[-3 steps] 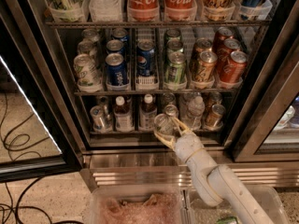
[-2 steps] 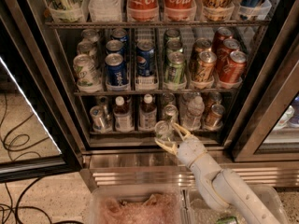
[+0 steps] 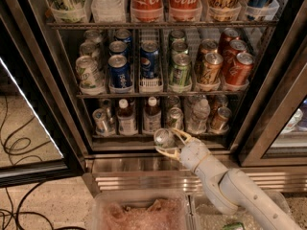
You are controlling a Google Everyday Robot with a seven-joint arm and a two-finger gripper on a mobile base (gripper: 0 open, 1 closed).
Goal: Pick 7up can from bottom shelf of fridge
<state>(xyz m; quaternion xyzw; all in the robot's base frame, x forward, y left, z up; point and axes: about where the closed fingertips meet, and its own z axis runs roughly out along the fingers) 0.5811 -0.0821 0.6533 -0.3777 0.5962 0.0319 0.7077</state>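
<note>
My gripper point(image 3: 164, 140) is shut on the 7up can point(image 3: 163, 137), a small silver can with its pull-tab top facing me. It holds the can just in front of the steel front edge of the bottom shelf point(image 3: 120, 141) of the fridge point(image 3: 53, 80), outside the rack. One finger point(image 3: 181, 133) lies over the can and the other one lies under it. My white arm point(image 3: 225, 186) reaches in from the lower right.
On the bottom shelf stand white-capped bottles point(image 3: 127, 119), a silver can point(image 3: 102, 120) and a copper-orange can point(image 3: 220, 119). The rack above holds blue point(image 3: 119, 71), green point(image 3: 181, 70) and orange cans point(image 3: 237, 67). A clear bin point(image 3: 139, 210) sits below me. Cables point(image 3: 14, 147) lie on the floor at left.
My gripper has drawn the can a little down and to the left, out from the front of the bottom shelf towards the camera.
</note>
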